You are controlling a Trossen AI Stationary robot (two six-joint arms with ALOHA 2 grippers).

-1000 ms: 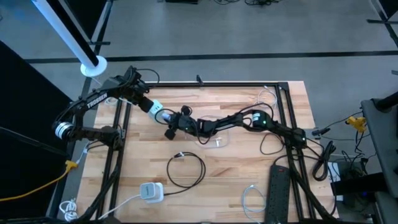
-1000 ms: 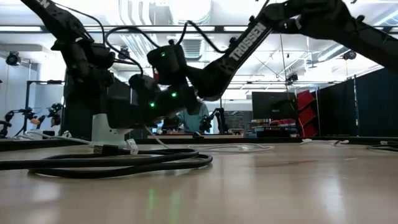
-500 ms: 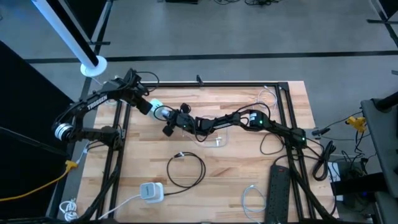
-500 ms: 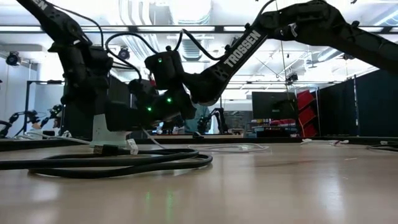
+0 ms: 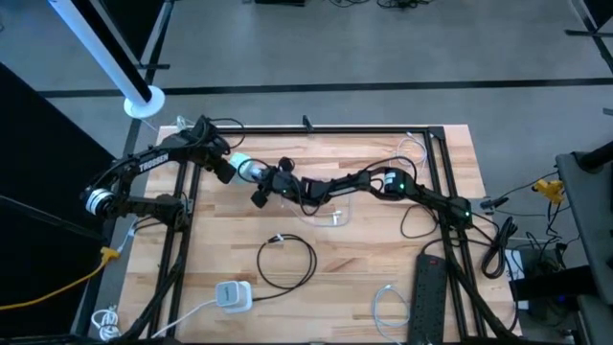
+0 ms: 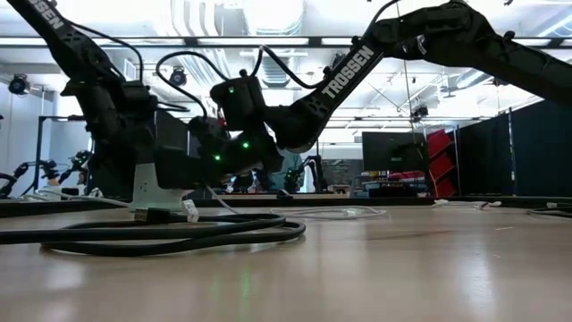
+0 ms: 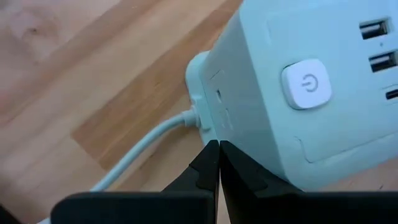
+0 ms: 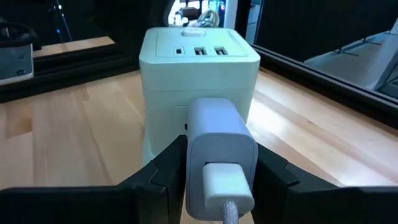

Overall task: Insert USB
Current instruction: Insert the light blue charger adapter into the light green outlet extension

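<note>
While the right arm's jaws (image 8: 214, 163) clamp partway closed around a white USB charger plug (image 8: 219, 152), its front sits right against the side of the pale power cube (image 8: 198, 59) — whether it is seated cannot be told. Its own cable (image 8: 231, 213) trails back between the fingers. The left arm's jaws (image 7: 219, 163) are fully closed with nothing between them, their tips pressed beside the cube's base near its white cord (image 7: 146, 144), apparently bracing it. On the counter (image 5: 383, 259) the cube stands at the far left between both arms. Judged from this, the plug is aligned — the final push and release remain.
</note>
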